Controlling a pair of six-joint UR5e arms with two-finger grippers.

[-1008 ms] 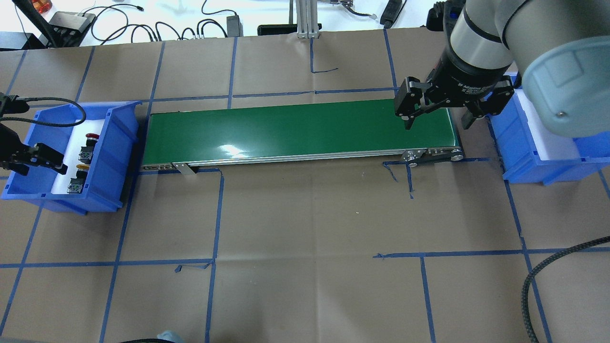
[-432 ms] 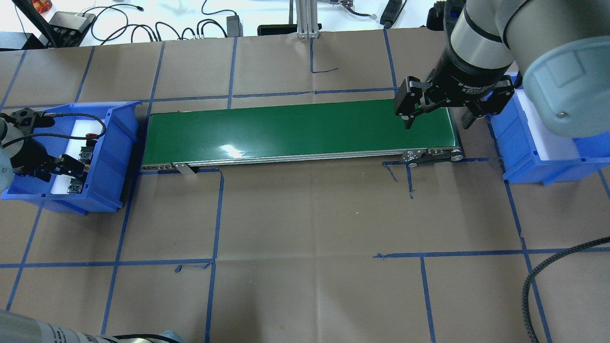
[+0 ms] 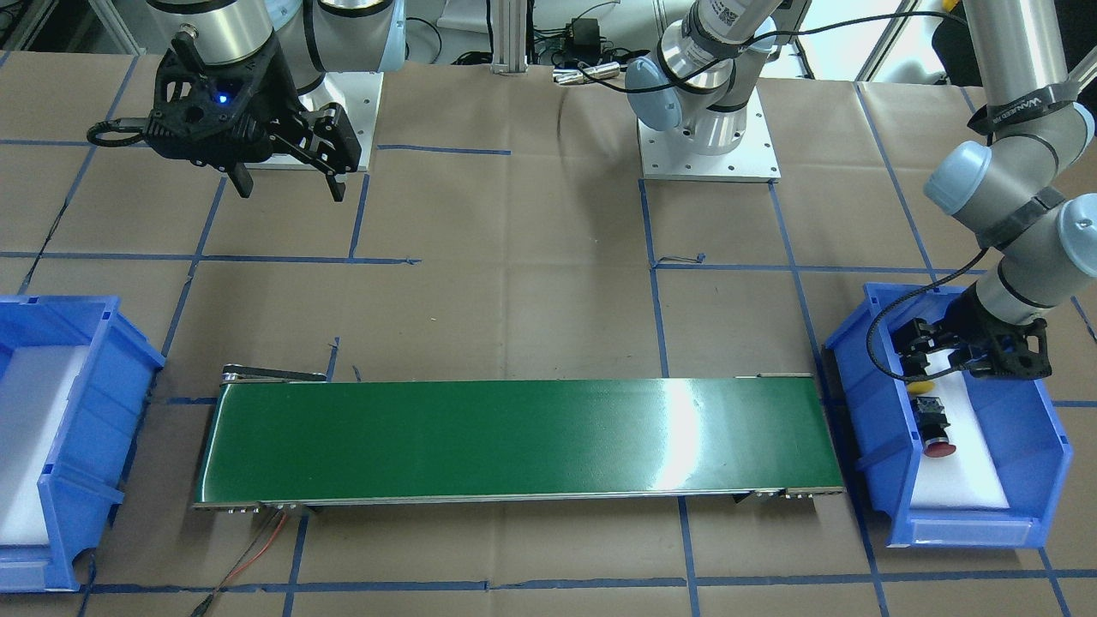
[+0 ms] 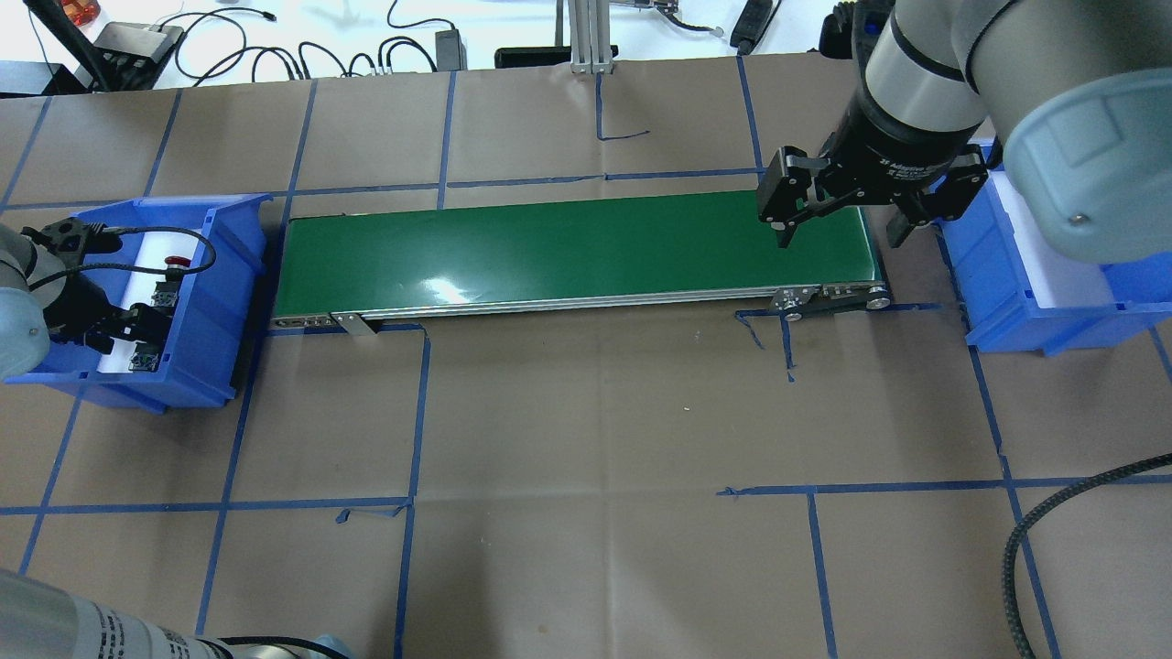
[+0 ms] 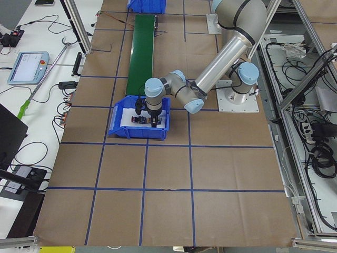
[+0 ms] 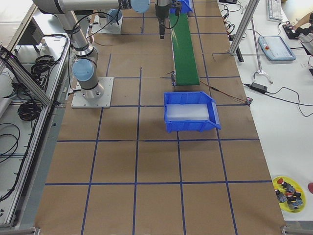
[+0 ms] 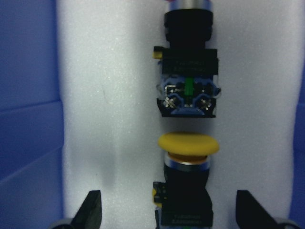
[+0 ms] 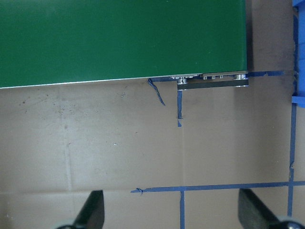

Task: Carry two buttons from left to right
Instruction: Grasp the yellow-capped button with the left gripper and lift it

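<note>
Beneath left claw, yellow button, cap clear at wrist, covered overhead

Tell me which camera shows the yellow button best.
Left wrist view: the yellow button sits close and sharp, cap and black body clear on the white foam. Front-facing shows only a speck of yellow cap. Overhead and exterior left show it tiny and partly hidden. Exterior right and the right wrist view do not show it.

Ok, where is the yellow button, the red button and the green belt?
yellow button (image 7: 188,144): left wrist view, on its round yellow cap.
red button (image 3: 940,446): front-facing view, on its red cap.
green belt (image 4: 577,252): overhead view, middle of its surface.
</note>
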